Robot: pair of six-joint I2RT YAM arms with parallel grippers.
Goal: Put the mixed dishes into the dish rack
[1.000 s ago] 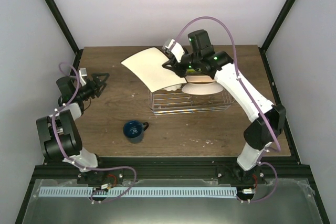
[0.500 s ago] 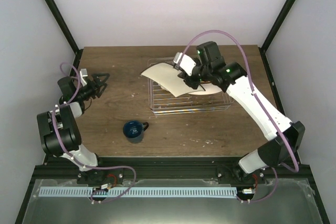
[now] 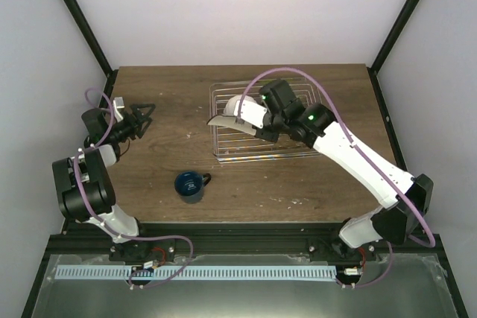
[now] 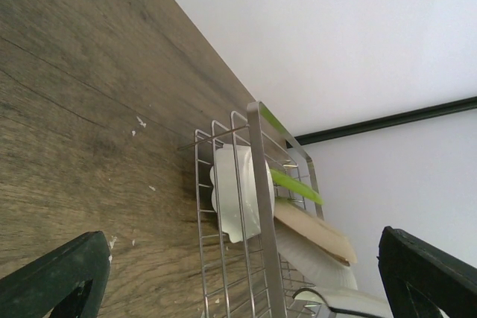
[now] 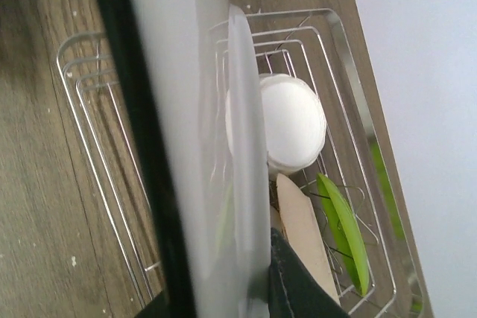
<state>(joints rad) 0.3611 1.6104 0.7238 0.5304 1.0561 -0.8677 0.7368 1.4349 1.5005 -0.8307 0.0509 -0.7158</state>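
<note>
White square plate, smooth and glazed, hangs edge-on over the left end of the rack. The right gripper has it by the rim, fingers clamped hard on it. On the right wrist camera the plate is a thin pale blade, tilted above the silver wires; whether it touches them yet, I can't tell.

This reads as the slotting-in step. The next move calls for easing that plate down between the wires, keeping it upright and clear of its neighbour, then letting go.

And the neighbours are close! Just beside it sits the bowl, white with a scalloped rim. Past that the beige plate leans on edge, then the lime-green plate, thin and glossy.

Out on the grainy brown wooden table, the dark blue mug stands alone, upright, handle to the right, not yet loaded. Far left, the left gripper waits with fingers spread wide, holding nothing.
</note>
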